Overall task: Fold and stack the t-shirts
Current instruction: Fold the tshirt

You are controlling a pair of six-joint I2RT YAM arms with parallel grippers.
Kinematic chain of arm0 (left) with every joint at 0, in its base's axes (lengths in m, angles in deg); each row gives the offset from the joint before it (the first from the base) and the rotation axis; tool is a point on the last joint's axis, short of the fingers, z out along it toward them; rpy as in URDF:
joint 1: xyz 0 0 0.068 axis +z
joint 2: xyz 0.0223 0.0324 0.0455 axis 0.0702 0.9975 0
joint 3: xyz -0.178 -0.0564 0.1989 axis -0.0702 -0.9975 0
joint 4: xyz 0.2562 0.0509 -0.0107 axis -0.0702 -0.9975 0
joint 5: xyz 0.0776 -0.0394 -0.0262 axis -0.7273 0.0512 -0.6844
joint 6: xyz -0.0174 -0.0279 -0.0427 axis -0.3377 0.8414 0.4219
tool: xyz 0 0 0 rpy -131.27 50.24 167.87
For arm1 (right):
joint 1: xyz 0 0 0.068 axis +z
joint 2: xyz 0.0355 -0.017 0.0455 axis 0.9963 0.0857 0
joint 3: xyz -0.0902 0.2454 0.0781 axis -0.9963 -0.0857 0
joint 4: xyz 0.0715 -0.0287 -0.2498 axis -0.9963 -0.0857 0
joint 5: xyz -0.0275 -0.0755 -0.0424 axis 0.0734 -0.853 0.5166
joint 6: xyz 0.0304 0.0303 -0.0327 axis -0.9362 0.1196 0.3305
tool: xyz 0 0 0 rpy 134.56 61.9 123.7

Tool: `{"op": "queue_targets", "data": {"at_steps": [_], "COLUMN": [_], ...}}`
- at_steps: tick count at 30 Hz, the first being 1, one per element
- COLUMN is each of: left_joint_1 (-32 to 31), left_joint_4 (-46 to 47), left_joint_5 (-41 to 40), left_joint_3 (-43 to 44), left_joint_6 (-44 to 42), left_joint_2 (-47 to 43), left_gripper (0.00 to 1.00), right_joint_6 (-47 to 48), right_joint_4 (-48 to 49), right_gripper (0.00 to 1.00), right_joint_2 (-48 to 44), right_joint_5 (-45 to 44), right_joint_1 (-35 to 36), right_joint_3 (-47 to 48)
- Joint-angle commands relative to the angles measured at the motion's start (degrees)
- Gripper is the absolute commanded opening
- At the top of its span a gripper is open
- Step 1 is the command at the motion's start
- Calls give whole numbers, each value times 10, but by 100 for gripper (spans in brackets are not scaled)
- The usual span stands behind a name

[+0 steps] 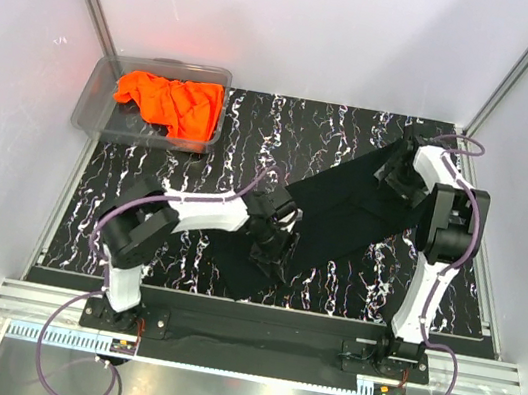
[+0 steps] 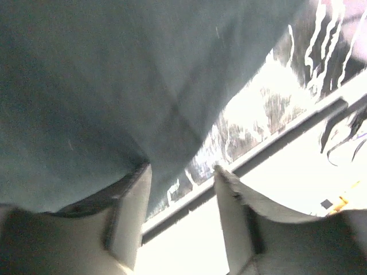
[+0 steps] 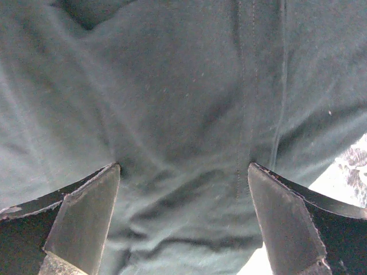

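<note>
In the counter's (image 1: 356, 132) far-left corner stands one clear bin (image 1: 91, 110) with one orange tee (image 1: 170, 103) bunched inside it. There are two tees in all, and any print on them is too small to read. Right of the bin, the left arm reaches toward the counter's near middle, and its tool (image 1: 276, 235) sits at the near-left end of the one black tee (image 1: 343, 211). This tee lies in a long diagonal from the near middle toward the far-right corner. The top view does not show how the left tool's jaws stand. The left wrist view does: its fingers (image 2: 129, 212) are spread, dark cloth lies behind the tip of one, and the gap between them shows the cloth's edge, the marbled counter and a metal rail (image 2: 287, 134). At the tee's far-right end sits the right tool (image 1: 395, 184). Only the right wrist view shows its fingers (image 3: 86, 206) spread wide, tips down on wrinkled black cloth with a stitched seam, pinching nothing. The bin and the orange tee appear in the top view alone.
</note>
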Motion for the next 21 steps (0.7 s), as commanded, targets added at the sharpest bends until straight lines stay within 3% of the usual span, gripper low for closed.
{"op": "queue_targets", "data": {"at_steps": [1,4,10,16,21], "left_joint_1": [14,36,121,136,130], "left_joint_4": [-32,-88,-103,-97,-75], "left_joint_5": [-37,-70,-76,-66,-58], "left_joint_3": [9,39,54,76,66], "left_joint_6": [-9,-35,-84,-158,-163], "left_joint_2": [-85,-123,-148,-55,20], "left_gripper": [73,76,77,82,83], "right_joint_6": [34,46,105,150,162], "right_joint_4": [5,10,29,31,29], "right_gripper": [100,100,100,100,100], "right_joint_2": [19,36,77,156,195], "right_joint_5": [-31,-32,-52,-60,-45], "right_joint_1": [18,25,61,82,98], "right_joint_3": [22,29,75,187,263]}}
